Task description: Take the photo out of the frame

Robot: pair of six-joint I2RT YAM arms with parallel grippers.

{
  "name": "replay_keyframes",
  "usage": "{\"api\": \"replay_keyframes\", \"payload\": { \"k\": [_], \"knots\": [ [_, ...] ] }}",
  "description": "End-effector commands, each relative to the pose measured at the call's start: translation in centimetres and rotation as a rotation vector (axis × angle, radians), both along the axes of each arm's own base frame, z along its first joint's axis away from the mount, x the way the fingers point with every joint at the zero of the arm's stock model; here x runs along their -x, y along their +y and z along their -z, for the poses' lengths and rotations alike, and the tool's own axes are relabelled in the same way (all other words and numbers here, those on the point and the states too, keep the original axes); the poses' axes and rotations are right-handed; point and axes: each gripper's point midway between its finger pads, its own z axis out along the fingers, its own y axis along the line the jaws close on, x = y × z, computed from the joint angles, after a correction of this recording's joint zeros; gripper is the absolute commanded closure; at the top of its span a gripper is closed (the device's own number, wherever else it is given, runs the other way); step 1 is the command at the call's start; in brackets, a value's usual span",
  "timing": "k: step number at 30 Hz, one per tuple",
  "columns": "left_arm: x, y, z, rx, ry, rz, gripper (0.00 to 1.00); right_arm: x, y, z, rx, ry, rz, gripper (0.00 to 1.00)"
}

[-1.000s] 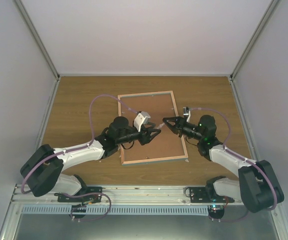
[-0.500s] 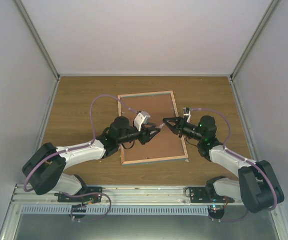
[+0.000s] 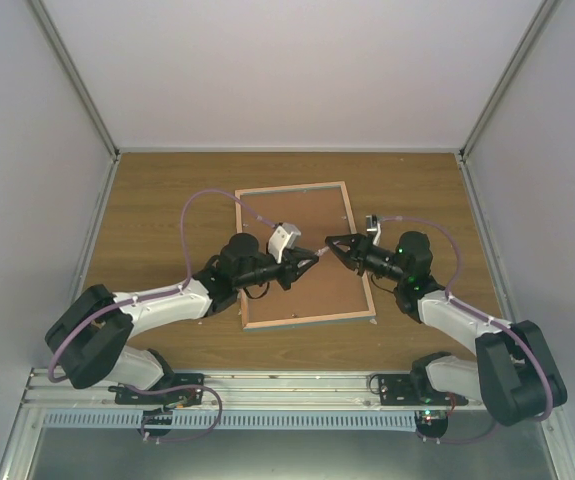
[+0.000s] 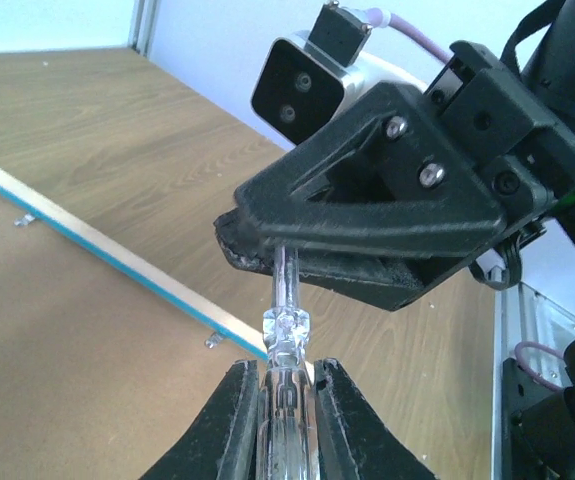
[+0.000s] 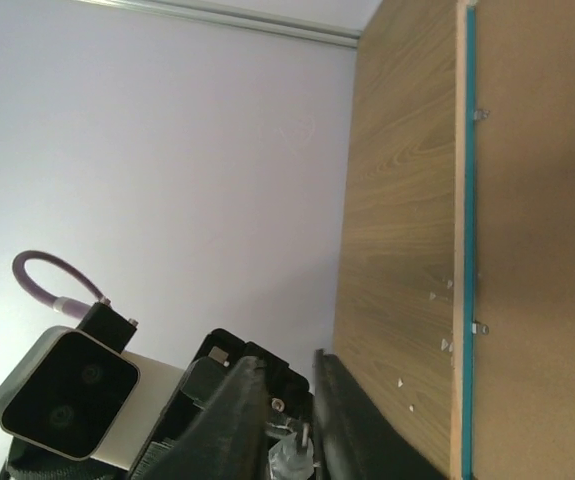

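Left pincer (image 4: 285, 372) is clamped narrow on the thick end of a clear rod (image 4: 285, 322), jaws tight against both sides. The rod's thin tip runs straight into the right pincer (image 4: 257, 250), whose jaws are opening to let go of it, leaving the tool to the left arm. The junction hangs above the frame (image 3: 312, 210), over its middle and slightly towards the right long rim. The frame lies back-up on the worktop (image 3: 167, 200), brown fibreboard uppermost with a pale wood rim, and a turquoise edge shows in both wrist views. Its long axis runs near to far, with a slight tilt. Small metal retaining tabs (image 5: 481, 327) sit along the right rim. The photo is not visible; judged to be under the fibreboard, face down. Key relation: the frame is directly below both pincers, and the tabbed right rim lies just right of the junction, nearer the right arm. Judgement: the right pincer must finish letting go of the rod before it can reach the tabs.
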Motion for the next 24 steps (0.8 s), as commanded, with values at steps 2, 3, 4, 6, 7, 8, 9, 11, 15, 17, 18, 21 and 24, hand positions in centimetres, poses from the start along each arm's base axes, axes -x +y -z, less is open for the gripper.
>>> {"api": "replay_keyframes", "payload": {
  "k": [2, 3, 4, 6, 7, 8, 9, 11, 15, 17, 18, 21, 24],
  "knots": [
    [-1.0, 1.1, -0.7, -0.021, 0.001, -0.056, 1.0, -1.0, -1.2, 0.7, 0.099, -0.054, 0.009, 0.76],
    [-1.2, 1.3, -0.6, -0.029, 0.015, -0.064, 1.0, -1.5, -1.7, 1.0, 0.134, -0.067, 0.021, 0.71],
    [-1.3, 1.6, -0.4, -0.042, 0.033, -0.07, 1.0, -2.0, -2.3, 1.2, 0.169, -0.081, 0.032, 0.66],
    [-1.5, 2.1, -0.1, -0.066, 0.063, -0.076, 1.0, -3.2, -3.4, 1.0, 0.244, -0.123, 0.054, 0.6],
    [-1.6, 2.4, 0.2, -0.081, 0.081, -0.08, 1.0, -3.8, -4.0, 1.2, 0.291, -0.146, 0.063, 0.57],
    [-1.8, 2.6, 0.3, -0.096, 0.097, -0.085, 1.0, -4.4, -4.6, 1.4, 0.354, -0.18, 0.069, 0.56],
    [-2.0, 3.0, 0.5, -0.115, 0.116, -0.095, 1.0, -5.1, -5.1, 1.7, 0.409, -0.197, 0.077, 0.54],
    [-2.3, 3.5, 0.7, -0.148, 0.146, -0.108, 1.0, -6.2, -6.2, 2.9, 0.538, -0.216, 0.079, 0.52],
    [-2.6, 4.4, 1.0, -0.198, 0.187, -0.12, 1.0, -8.4, -8.1, 6.7, 0.763, -0.183, 0.072, 0.5],
    [-2.4, 4.8, 1.6, -0.233, 0.214, -0.116, 1.0, -9.3, -8.8, 8.3, 0.833, -0.168, 0.078, 0.5],
    [-2.3, 4.9, 1.9, -0.252, 0.225, -0.113, 1.0, -9.7, -9.1, 9.2, 0.861, -0.158, 0.077, 0.5],
    [-2.3, 4.8, 2.3, -0.29, 0.23, -0.096, 1.0, -10.8, -9.6, 11.3, 0.924, -0.128, 0.06, 0.51],
    [-2.6, 4.5, 3.1, -0.326, 0.245, -0.081, 1.0, -11.7, -9.8, 13.1, 0.961, -0.102, 0.042, 0.53]
  ]
}}
